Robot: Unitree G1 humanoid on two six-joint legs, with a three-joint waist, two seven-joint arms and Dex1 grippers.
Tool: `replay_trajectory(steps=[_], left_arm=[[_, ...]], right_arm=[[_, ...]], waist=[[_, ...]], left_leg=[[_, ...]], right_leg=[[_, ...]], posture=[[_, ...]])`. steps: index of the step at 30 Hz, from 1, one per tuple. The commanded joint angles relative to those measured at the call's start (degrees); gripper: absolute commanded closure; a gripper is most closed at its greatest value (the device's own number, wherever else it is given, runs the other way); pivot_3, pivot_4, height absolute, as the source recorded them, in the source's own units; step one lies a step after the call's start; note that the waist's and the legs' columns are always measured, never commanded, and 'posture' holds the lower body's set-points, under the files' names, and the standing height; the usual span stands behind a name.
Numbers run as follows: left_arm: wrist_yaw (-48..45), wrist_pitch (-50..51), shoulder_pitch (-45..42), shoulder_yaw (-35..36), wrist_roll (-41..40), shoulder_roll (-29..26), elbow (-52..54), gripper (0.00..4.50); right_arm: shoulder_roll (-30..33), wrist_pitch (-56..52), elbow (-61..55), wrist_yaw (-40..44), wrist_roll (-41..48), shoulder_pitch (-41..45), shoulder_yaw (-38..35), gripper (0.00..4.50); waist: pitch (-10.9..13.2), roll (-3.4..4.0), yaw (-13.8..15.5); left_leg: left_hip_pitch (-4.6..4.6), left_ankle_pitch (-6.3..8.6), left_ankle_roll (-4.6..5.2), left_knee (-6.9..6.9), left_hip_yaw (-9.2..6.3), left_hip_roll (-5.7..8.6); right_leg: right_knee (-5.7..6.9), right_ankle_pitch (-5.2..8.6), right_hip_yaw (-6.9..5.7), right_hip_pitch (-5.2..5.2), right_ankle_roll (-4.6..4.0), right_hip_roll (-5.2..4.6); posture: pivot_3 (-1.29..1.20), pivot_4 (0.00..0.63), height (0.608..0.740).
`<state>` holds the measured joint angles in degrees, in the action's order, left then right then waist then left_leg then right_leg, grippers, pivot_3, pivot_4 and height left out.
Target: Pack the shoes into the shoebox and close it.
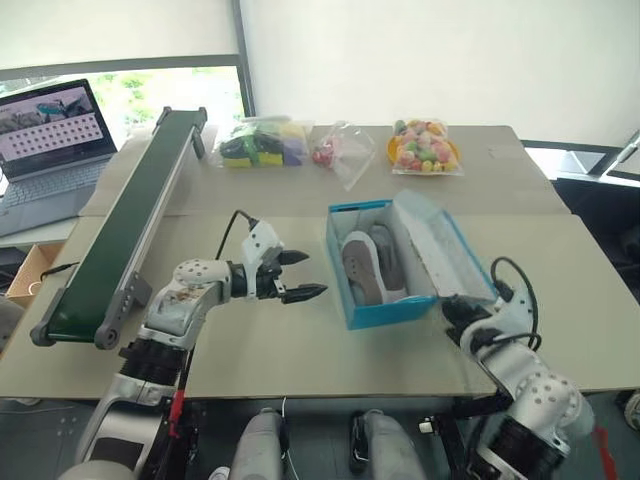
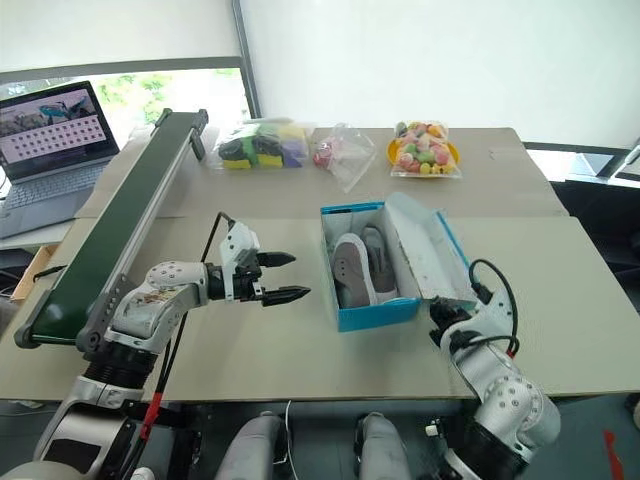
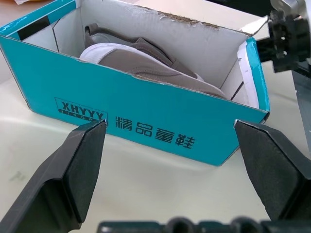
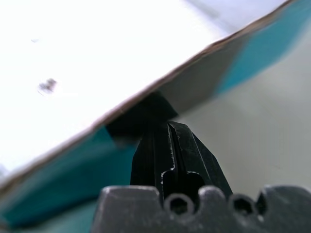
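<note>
The bright blue cardboard shoebox [image 1: 385, 312] sits mid-counter with both small grey-taupe shoes [image 1: 370, 265] inside and its white-lined hinged lid [image 1: 440, 250] leaning open. It looks light, thin and easily creased, so the lid's free edge seems the place to push. The left gripper [image 1: 305, 275] hangs spread just beside the box's near wall, while the right gripper [image 4: 170, 145], fingers pressed together, noses under the lid's edge.
</note>
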<state>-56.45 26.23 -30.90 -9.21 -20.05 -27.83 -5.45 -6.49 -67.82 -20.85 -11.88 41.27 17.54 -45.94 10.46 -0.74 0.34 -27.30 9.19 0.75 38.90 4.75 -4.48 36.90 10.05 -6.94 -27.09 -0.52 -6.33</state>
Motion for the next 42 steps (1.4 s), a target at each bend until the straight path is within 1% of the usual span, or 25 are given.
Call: replay_trajectory(steps=[1, 6, 10, 16, 18, 21, 25, 27, 29, 33, 35, 38, 42], left_arm=[[0.02, -0.18, -0.77, 1.22, 0.01, -0.65, 2.57, 0.00], [0.18, 0.73, -0.13, 1.42, -0.35, -0.99, 4.58, 0.00], [0.34, 1.11, 0.33, 1.63, -0.36, -1.28, 5.28, 0.00], [0.40, 1.66, 0.27, 1.91, -0.35, -1.80, 5.37, 0.00], [0.43, 1.81, 0.23, 1.86, -0.32, -1.93, 5.46, 0.00], [0.54, 2.08, 0.22, 1.82, -0.33, -2.03, 5.73, 0.00], [0.63, 2.43, 0.34, 1.75, -0.33, -2.19, 6.15, 0.00], [0.78, 2.61, 0.39, 1.77, -0.33, -2.28, 6.41, 0.00], [0.90, 2.80, 0.51, 1.84, -0.36, -2.38, 6.68, 0.00], [1.15, 3.01, 0.83, 1.90, -0.44, -2.47, 7.12, 0.00], [1.45, 3.04, 1.01, 1.89, -0.42, -2.33, 7.27, 0.00], [1.88, 2.99, 1.25, 1.89, -0.36, -2.10, 7.35, 0.00], [3.38, 3.36, 2.24, 2.50, -0.33, -2.03, 8.63, 0.00]], right_arm=[[-2.36, 6.13, 1.58, -5.84, 5.25, 3.40, -4.89, 4.44], [-2.39, 12.01, 3.46, -9.37, 6.64, 3.63, -2.72, 4.44], [-1.22, 18.53, 4.42, -7.74, 4.99, 2.77, 0.71, 4.44], [0.01, 26.76, 3.68, -1.18, 8.76, 3.48, 4.47, 4.44], [-0.39, 30.51, 1.04, 2.80, 11.29, 3.53, 5.93, 4.44], [-0.34, 34.42, -0.97, 6.47, 13.58, 2.70, 7.67, 4.44], [1.15, 35.88, -4.05, 11.28, 15.50, 0.89, 12.60, 4.44], [3.64, 34.22, -6.24, 14.30, 16.81, 0.32, 16.25, 4.44], [8.29, 31.51, -7.50, 16.74, 14.68, -0.02, 21.31, 4.44], [17.09, 27.51, -6.18, 18.17, 8.01, 1.66, 31.12, 4.44], [21.75, 25.35, -0.94, 18.96, 0.67, 5.29, 38.91, 4.44], [25.02, 24.46, 7.83, 21.02, -7.27, 10.26, 47.44, 4.44], [27.37, 21.77, 18.60, 23.03, -13.64, 13.51, 52.58, 4.44]], waist=[[0.03, 0.05, 0.29], [0.03, 0.07, 0.14], [0.03, 0.11, -0.16], [0.02, 0.14, -0.86], [0.02, 0.14, -1.07], [0.03, 0.16, -1.11], [0.03, 0.16, -1.05], [0.04, 0.16, -1.04], [0.04, 0.16, -1.04], [0.03, 0.16, -1.06], [0.03, 0.16, -1.12], [0.03, 0.15, -1.19], [0.04, 0.14, -0.50]], left_leg=[[-0.01, -0.01, 0.01, 0.00, 0.06, 0.03], [-0.02, 0.00, 0.01, 0.00, 0.14, 0.06], [0.02, 0.01, -0.02, 0.01, 0.11, 0.05], [0.04, -0.01, 0.01, 0.02, 0.08, 0.05], [0.04, -0.13, 0.21, 0.02, 0.07, 0.05], [0.04, -0.14, 0.22, 0.01, 0.07, 0.05], [0.04, -0.14, 0.22, 0.01, 0.07, 0.04], [0.04, -0.12, 0.20, 0.02, 0.07, 0.04], [0.03, 0.01, -0.02, 0.03, 0.06, 0.05], [0.09, 0.01, -0.02, 0.05, 0.07, 0.08], [0.09, 0.01, -0.02, 0.03, 0.09, 0.08], [0.14, -0.01, 0.01, 0.06, 0.11, 0.09], [0.11, -0.14, 0.22, 0.05, 0.12, 0.09]], right_leg=[[0.00, 0.00, 0.00, 0.00, 0.00, -0.01], [-0.02, -0.01, 0.05, 0.01, 0.02, -0.04], [0.08, 0.01, 0.04, 0.00, -0.01, -0.03], [0.13, 0.01, 0.05, 0.01, -0.02, -0.01], [0.13, -0.01, 0.07, 0.01, 0.02, 0.00], [0.13, -0.02, 0.09, 0.00, 0.03, 0.00], [0.12, -0.01, 0.08, 0.01, 0.02, 0.00], [0.12, 0.01, 0.08, 0.01, -0.01, -0.01], [0.12, 0.06, 0.09, 0.01, -0.10, -0.03], [0.12, 0.15, 0.10, 0.06, -0.24, -0.08], [0.13, 0.15, 0.10, 0.04, -0.26, -0.08], [0.14, 0.15, 0.08, 0.06, -0.25, -0.08], [0.16, 0.10, 0.03, 0.06, -0.18, -0.05]], posture=[[0.00, 0.150, 0.681], [0.00, 0.150, 0.681], [0.00, 0.150, 0.681], [0.00, 0.150, 0.681], [0.00, 0.150, 0.681], [0.00, 0.150, 0.681], [0.00, 0.150, 0.681], [0.00, 0.150, 0.681], [0.00, 0.150, 0.681], [0.00, 0.150, 0.681], [0.00, 0.150, 0.681], [0.00, 0.150, 0.681], [0.00, 0.150, 0.681]])
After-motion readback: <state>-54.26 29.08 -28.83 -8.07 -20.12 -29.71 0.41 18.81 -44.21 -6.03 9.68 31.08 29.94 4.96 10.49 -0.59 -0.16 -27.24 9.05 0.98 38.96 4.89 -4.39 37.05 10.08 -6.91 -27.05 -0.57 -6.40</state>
